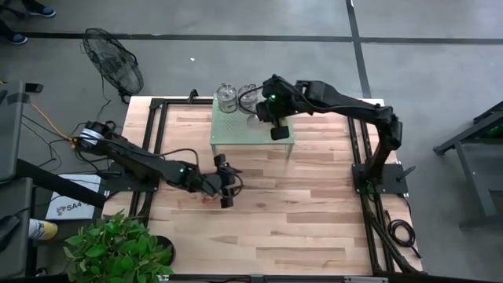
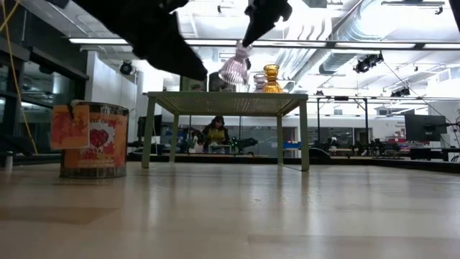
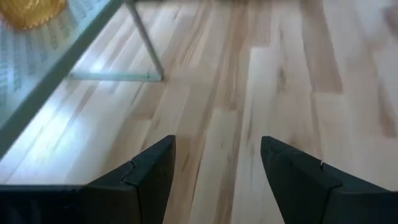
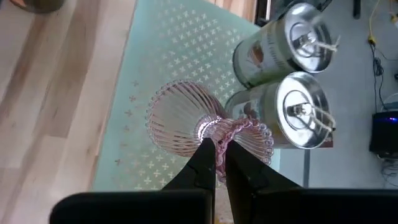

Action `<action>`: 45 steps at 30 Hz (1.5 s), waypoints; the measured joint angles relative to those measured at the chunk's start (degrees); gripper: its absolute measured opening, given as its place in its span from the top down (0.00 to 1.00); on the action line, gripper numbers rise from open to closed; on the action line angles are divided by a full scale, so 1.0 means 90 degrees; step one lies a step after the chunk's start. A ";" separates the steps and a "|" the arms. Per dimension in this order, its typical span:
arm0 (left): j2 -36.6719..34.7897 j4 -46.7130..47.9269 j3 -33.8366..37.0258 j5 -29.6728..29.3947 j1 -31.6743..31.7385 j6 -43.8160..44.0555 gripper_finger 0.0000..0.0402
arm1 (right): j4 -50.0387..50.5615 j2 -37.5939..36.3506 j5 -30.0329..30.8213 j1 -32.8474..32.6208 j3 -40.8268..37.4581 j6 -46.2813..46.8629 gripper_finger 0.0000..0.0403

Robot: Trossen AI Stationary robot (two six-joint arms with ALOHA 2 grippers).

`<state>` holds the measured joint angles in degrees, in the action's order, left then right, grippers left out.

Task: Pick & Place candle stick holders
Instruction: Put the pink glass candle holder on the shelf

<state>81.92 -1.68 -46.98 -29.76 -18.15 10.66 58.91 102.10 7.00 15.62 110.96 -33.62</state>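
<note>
The pink ribbed glass holder [image 4: 186, 121] hangs at my right tool [image 4: 216, 152], pinched by its thin upper rim above the green shelf [image 4: 161, 50]: light, slick, brittle, so that rim suits. My left tool [image 3: 217, 168] gapes empty over the worktop [image 3: 292, 74].

— From above, can you make out what the right gripper [image 1: 260, 110] holds?

— Partly; the arm covers some of it. You see its pale round end, and two silvery cans [image 1: 226, 96] beside it.

— And the amber holder [image 3: 30, 11]?

— In the left wrist view the picture's edge cuts it to a sliver. In the low view a pink holder [image 2: 235, 67] hides part of the row on the green shelf [image 2: 226, 103], and the right gripper's body runs off the top.
</note>
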 joint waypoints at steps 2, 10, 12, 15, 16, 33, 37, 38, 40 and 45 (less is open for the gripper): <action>-0.0161 0.0192 0.0188 -0.0089 -0.0022 0.0054 0.43 | 0.0014 0.0101 -0.0005 0.0063 0.0000 -0.0048 0.98; -0.0304 0.0032 0.0335 -0.0201 -0.0032 0.0209 0.43 | 0.0160 0.0373 0.0116 0.0184 -0.0002 -0.0134 0.98; -0.0300 -0.0063 0.0314 -0.0151 -0.0027 0.0195 0.43 | 0.0208 0.0418 0.0100 0.0209 -0.0002 -0.0132 0.98; -0.0300 -0.0066 0.0318 -0.0155 -0.0029 0.0200 0.43 | 0.0247 0.0457 0.0146 0.0243 -0.0002 -0.0123 0.98; -0.0300 -0.0050 0.0318 -0.0148 -0.0029 0.0203 0.43 | 0.0274 0.0457 0.0172 0.0258 -0.0002 -0.0122 0.98; -0.0300 -0.0138 0.0318 -0.0073 -0.0029 0.0186 0.43 | 0.0581 0.0488 0.0339 0.0279 0.0012 0.0059 0.98; -0.0300 -0.0140 0.0318 -0.0071 -0.0029 0.0189 0.43 | 0.0744 0.0484 0.0338 0.0279 0.0015 0.0077 0.98; -0.0300 -0.0140 0.0318 -0.0069 -0.0029 0.0189 0.43 | 0.0782 0.0481 0.0339 0.0279 0.0015 0.0082 0.98; -0.0300 -0.0142 0.0318 -0.0032 -0.0029 0.0189 0.43 | 0.0839 0.0478 0.0311 0.0262 0.0015 0.0106 0.98; -0.0300 -0.0143 0.0318 0.0031 -0.0029 0.0189 0.43 | 0.0849 0.0476 0.0222 0.0262 0.0015 0.0177 0.97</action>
<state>79.22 -2.96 -44.12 -29.47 -18.41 12.36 66.55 106.39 9.00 17.98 111.09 -32.03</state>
